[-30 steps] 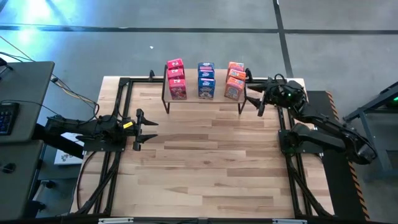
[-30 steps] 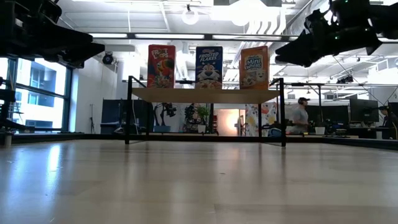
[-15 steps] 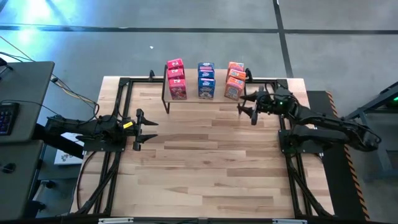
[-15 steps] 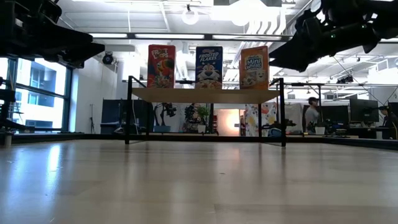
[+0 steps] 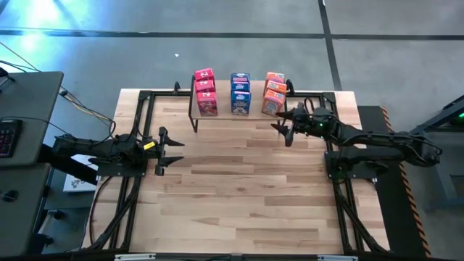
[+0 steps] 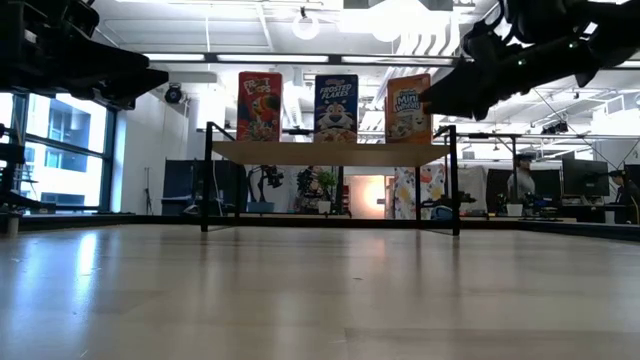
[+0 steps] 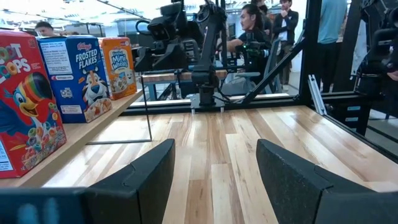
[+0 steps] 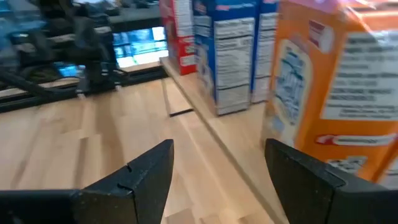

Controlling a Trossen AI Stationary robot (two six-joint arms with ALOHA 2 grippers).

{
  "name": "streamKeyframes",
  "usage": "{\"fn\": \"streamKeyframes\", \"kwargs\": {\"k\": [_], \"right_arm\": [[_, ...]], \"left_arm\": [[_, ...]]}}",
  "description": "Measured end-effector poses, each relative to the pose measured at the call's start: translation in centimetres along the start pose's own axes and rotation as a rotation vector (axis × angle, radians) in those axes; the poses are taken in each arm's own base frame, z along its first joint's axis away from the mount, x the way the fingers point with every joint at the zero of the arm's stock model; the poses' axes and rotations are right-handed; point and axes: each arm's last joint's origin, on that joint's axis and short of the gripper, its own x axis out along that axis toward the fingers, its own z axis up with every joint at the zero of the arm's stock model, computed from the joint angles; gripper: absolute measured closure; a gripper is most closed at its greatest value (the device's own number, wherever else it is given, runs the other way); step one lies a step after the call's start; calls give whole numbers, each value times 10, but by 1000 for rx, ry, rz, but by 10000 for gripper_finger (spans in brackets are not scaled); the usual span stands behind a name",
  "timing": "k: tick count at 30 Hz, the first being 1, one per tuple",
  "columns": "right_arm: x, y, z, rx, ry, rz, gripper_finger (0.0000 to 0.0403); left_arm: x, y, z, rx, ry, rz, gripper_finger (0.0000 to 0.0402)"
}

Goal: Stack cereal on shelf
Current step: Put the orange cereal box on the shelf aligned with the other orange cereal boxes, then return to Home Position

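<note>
Cereal boxes (image 5: pixel 238 93) already stand on the shelf (image 5: pixel 235 115) at the far edge of the table (image 5: pixel 239 196): a red row (image 5: pixel 206 92) on the left, a blue row in the middle, an orange row (image 5: pixel 272 93) on the right. From table height all three rows read as upright and lined up along the board, with nothing lying loose on the tabletop.

By the look of it the stacking is done and the step in hand is bringing the right arm in to straighten the skewed front orange box. To do that well, the arm should go in to that box at the shelf's right end and ease it straight, keeping its fingers spread and level so they cannot catch the other orange boxes or the black leg beside them. A slow approach is safer than a swing, since these light boxes would tip at a nudge.

The right gripper (image 5: pixel 285 129) hangs just off the shelf's front right corner, near the orange row, fingers (image 8: pixel 149 177) apart, holding and touching nothing.

The left gripper (image 5: pixel 161 151) waits over the table's left side, well apart from the shelf, fingers (image 7: pixel 142 180) likewise apart and empty.
</note>
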Motion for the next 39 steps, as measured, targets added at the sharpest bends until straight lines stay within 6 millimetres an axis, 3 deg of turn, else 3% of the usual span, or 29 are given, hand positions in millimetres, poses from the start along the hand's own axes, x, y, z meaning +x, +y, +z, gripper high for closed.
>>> {"fn": "streamKeyframes", "kwargs": {"k": [8, 23, 32, 39], "right_arm": [[3, -3, -2, 2, 6, -101, 158], [0, -2, 1, -1, -15, -63, 158], [-20, 6, 13, -22, -83, 152, 158], [-43, 7, 17, -43, -108, 170, 158]], "left_arm": [[0, 0, 0, 0, 0, 0, 186], [0, 0, 0, 0, 0, 0, 186], [0, 0, 0, 0, 0, 0, 186], [0, 0, 0, 0, 0, 0, 186]]}}
